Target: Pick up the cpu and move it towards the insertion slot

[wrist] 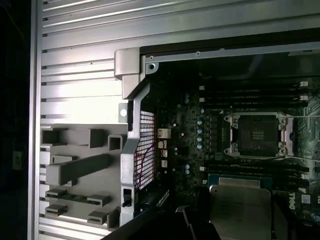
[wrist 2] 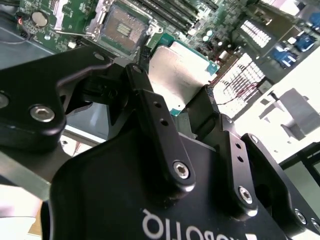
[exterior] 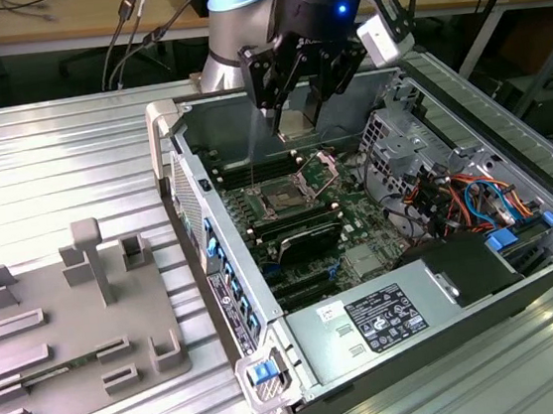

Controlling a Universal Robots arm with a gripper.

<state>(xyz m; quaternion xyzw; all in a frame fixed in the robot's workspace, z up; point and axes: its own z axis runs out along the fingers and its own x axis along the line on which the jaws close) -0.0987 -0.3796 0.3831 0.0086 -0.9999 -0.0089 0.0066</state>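
Note:
My gripper (exterior: 296,115) hangs over the open computer case, shut on the cpu (exterior: 296,126), a silvery square chip held flat between the two black fingers (wrist 2: 145,97). The cpu (wrist 2: 179,75) is in the air above the motherboard. The insertion slot (exterior: 284,198) lies below it, slightly toward the exterior view's left, with its dark centre exposed and its load plate (exterior: 318,169) hinged up. Both wrist views show the cpu (wrist: 240,210) and the insertion slot (wrist: 257,134) (wrist 2: 121,27) apart from each other, with black memory slots between them in the first.
A grey plastic tray (exterior: 70,320) with raised blocks lies on the ribbed metal table at the exterior view's left. Inside the case (exterior: 174,144) are the power supply (exterior: 389,319), a drive cage with orange and blue cables (exterior: 455,197), and the case walls around the board.

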